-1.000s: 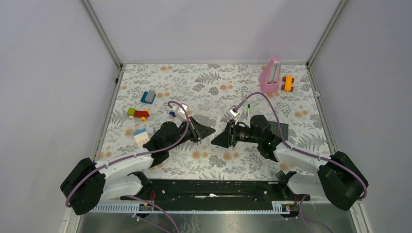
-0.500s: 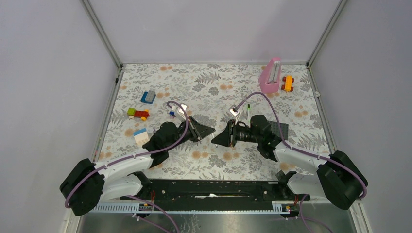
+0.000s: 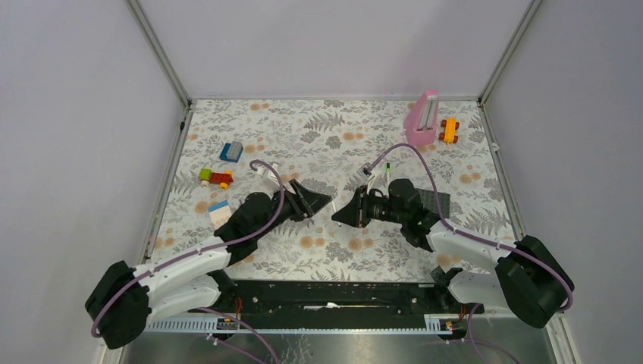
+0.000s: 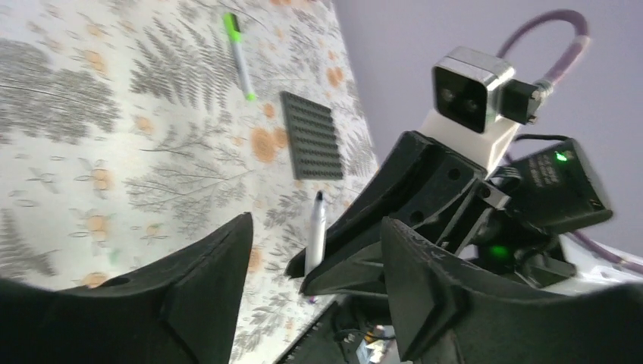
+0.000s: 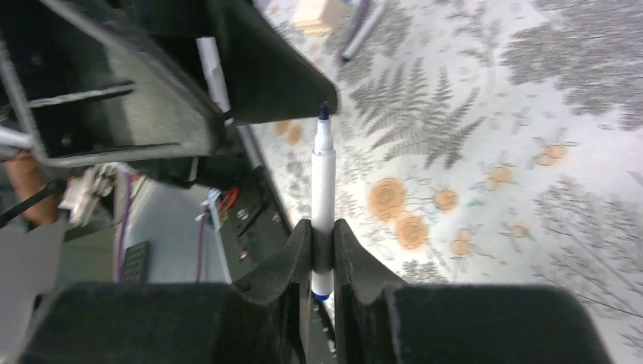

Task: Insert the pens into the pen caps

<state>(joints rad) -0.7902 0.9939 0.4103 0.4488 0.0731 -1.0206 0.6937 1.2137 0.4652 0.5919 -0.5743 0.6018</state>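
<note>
My right fingers (image 5: 321,231) clench a bare-tipped pen (image 5: 324,178) over the tabletop's (image 3: 318,129) middle, pointed at my left fingers (image 4: 315,227), spread and empty (no cap there). I judge this capping undone; a green pen (image 4: 239,53) lies toward the far edge.

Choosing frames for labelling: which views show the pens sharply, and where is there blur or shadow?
Top external: even light, soft shadows, everything small. Left wrist: green pen fairly sharp, near foreground dark and soft. Right wrist: held pen crisp, far table soft.
</note>
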